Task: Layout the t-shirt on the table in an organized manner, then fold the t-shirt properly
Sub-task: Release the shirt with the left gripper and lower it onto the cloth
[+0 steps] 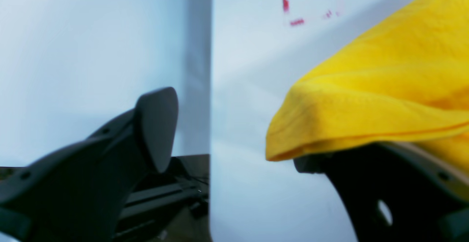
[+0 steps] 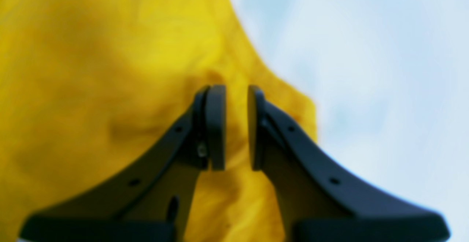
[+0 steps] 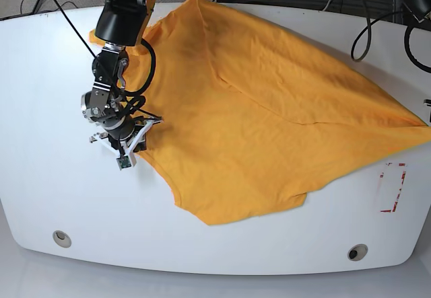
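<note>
From the base view I see the t-shirt [image 3: 269, 123] spread across most of the counter [image 3: 54, 190], running from the far left corner to a drawn-out point at the right edge. It lies unfolded, with long creases across the middle and a curved hem toward the near side. No lettering shows on the upward face.

My right claw [image 2: 236, 128] sits over the shirt's left edge. In the right wrist view its two pads stand narrowly apart with nothing between them, yellow cloth blurred below and bare counter off to the right. In the base view the right arm [image 3: 118, 62] comes down from the far left corner onto that same edge.

My left claw [image 1: 227, 139] is spread wide. One finger [image 1: 154, 132] stands clear against the white surface; the other finger [image 1: 366, 183] is partly draped by a fold of the shirt, whose hem rests on top of it. I cannot tell whether any cloth is pinched. The counter edge shows behind that claw.

A red-white tape rectangle [image 3: 392, 188] lies near the right end, just beside the shirt's point. Two metal grommets [image 3: 62, 238] sit along the near edge, well apart.
</note>
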Available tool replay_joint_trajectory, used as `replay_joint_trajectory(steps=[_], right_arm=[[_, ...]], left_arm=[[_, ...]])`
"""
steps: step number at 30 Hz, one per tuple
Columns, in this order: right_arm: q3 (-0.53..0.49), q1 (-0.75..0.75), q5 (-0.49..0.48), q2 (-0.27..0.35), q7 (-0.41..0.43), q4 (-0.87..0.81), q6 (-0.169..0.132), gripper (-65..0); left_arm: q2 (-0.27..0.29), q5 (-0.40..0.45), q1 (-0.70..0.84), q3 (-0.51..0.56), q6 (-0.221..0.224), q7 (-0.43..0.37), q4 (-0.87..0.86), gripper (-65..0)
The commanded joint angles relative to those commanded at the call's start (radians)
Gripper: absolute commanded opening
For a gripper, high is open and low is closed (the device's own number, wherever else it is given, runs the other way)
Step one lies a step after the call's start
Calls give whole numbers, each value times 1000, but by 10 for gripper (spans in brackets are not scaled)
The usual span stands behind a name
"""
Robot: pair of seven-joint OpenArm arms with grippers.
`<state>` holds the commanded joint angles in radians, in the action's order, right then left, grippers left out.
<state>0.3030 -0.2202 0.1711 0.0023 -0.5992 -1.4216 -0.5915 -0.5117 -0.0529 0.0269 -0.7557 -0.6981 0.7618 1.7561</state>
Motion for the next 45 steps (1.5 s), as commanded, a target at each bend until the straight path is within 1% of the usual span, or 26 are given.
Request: replay_joint_trajectory(steps=[4,7,11,12,14,15,16,18,20,23,27,30,32,33,35,37,39,42,45], right_arm=[[-3,20,0,-2,0,-20,2,-563],[-3,26,0,-3,0,-26,2,-563],[-3,28,0,-3,0,-20,2,-563],[-3,29,0,-3,0,-20,2,-563],[-3,31,0,-3,0,-20,2,-563],[-3,38,0,-3,0,-20,2,-563],[-3,40,0,-3,0,-20,2,-563],[-3,44,0,-3,0,-20,2,-563],[-3,46,0,-3,0,-20,2,-563],[-3,48,0,-3,0,-20,2,-563],[-3,49,0,-3,0,-20,2,-563],[-3,49,0,-3,0,-20,2,-563],[-3,49,0,-2,0,-20,2,-563],[-3,49,0,-2,0,-20,2,-563],[-3,49,0,-2,0,-21,2,-563],[-3,49,0,-2,0,-23,2,-563],[-3,49,0,-3,0,-25,2,-563],[-3,48,0,-3,0,-21,2,-563],[-3,46,0,-3,0,-21,2,-563]], left_arm=[[3,0,9,3,0,2,-6,-199],[3,-8,44,8,0,2,-23,-197],[3,-81,51,25,0,2,-46,-197],[3,-110,52,21,0,3,-54,-197],[3,-169,54,9,0,26,-68,-197],[0,-224,54,-3,0,57,-78,-197],[0,-239,54,-8,0,66,-83,-197],[0,-315,54,-34,0,107,-95,-197],[0,-361,51,-63,0,130,-100,-197],[5,-408,51,-106,0,150,-98,-199],[6,-427,51,-112,0,152,-95,-201],[5,-443,49,-135,0,176,-101,-201],[2,-442,55,-146,0,199,-104,-201],[-2,-430,57,-129,0,204,-107,-201],[-15,-359,58,-29,0,204,-109,-199],[-49,-292,58,60,0,204,-109,-199],[-71,-259,58,110,0,204,-114,-197],[-83,-232,60,147,0,213,-126,-197],[-120,-189,72,184,0,219,-133,-197]])
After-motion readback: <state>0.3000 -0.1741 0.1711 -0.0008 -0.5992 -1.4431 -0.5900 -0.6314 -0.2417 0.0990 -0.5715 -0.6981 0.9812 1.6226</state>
